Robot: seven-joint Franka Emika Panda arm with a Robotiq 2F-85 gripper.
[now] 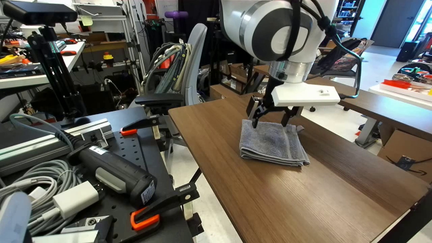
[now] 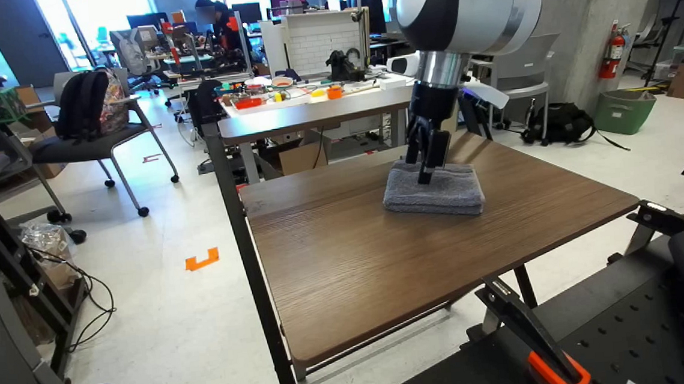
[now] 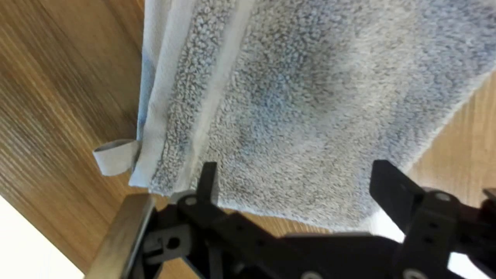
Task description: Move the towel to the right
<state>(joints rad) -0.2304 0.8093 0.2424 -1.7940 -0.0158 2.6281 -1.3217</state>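
The towel [image 1: 275,145] is a grey cloth, folded into a flat, roughly square stack on the brown table [image 1: 337,206]. It also shows in an exterior view [image 2: 432,196] and fills much of the wrist view [image 3: 294,100], where a small pale loop tag sticks out at its left corner. My gripper [image 1: 270,124] is open and points down over one edge of the towel. Its fingers [image 2: 419,171] are spread wide, with bare towel between them in the wrist view [image 3: 295,166]. Whether the fingertips touch the fabric I cannot tell.
A black perforated bench [image 1: 135,152] stands beside the table, with orange-tipped clamps [image 1: 145,219], a black handheld tool [image 1: 114,172] and coiled cables on it. A dark post [image 2: 239,223] runs along one table end. Another desk [image 2: 318,110] stands behind the table.
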